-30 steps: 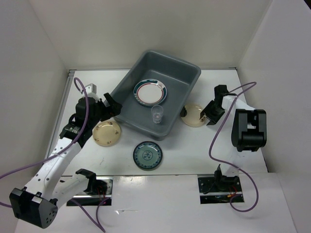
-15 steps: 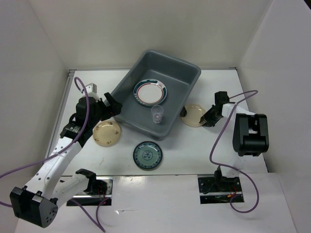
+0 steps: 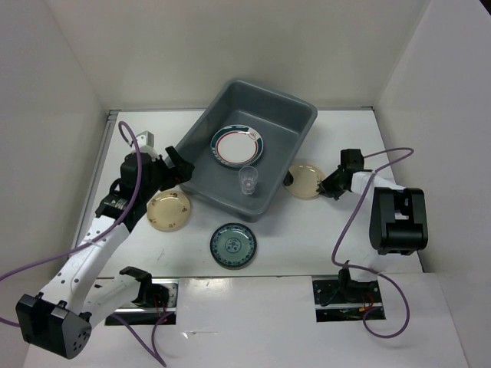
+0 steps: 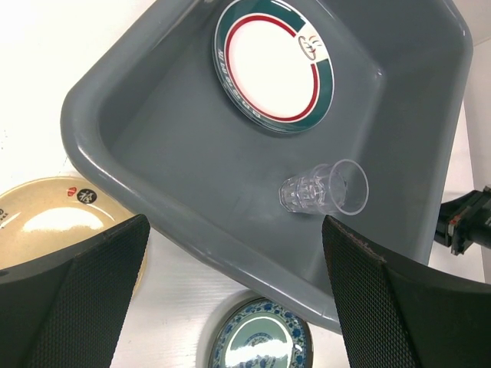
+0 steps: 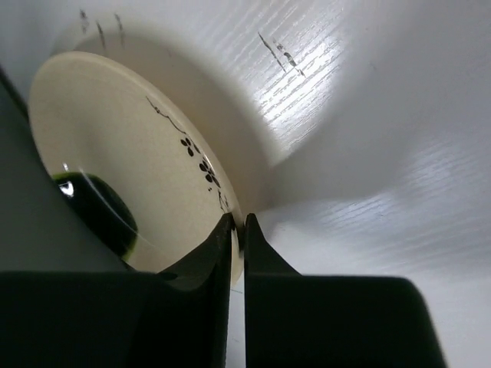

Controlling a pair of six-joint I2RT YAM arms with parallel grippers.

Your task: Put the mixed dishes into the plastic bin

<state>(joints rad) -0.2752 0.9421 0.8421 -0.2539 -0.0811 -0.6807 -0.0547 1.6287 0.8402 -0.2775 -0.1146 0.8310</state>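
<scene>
The grey plastic bin [image 3: 285, 123] stands at the back centre. It holds a white plate with a green-red rim [image 3: 237, 146] and a clear cup [image 3: 248, 180] standing upright. My right gripper [image 3: 325, 185] is shut on the right rim of a beige plate [image 3: 304, 181] just right of the bin, and the rim is pinched between its fingers [image 5: 238, 226]. My left gripper [image 3: 173, 165] hangs open and empty over the bin's left rim [image 4: 234, 230]. A second beige plate [image 3: 168, 210] and a dark teal patterned plate [image 3: 232, 245] lie on the table in front of the bin.
White walls close in the table on the left, back and right. Purple cables loop from both arms. The arm bases and black mounts sit at the near edge. The bin's wall [image 5: 15, 169] is right beside the gripped plate.
My right gripper stayed at the beige plate's rim and closed on it. The plate edged slightly toward the bin. The left arm stayed still and open.
</scene>
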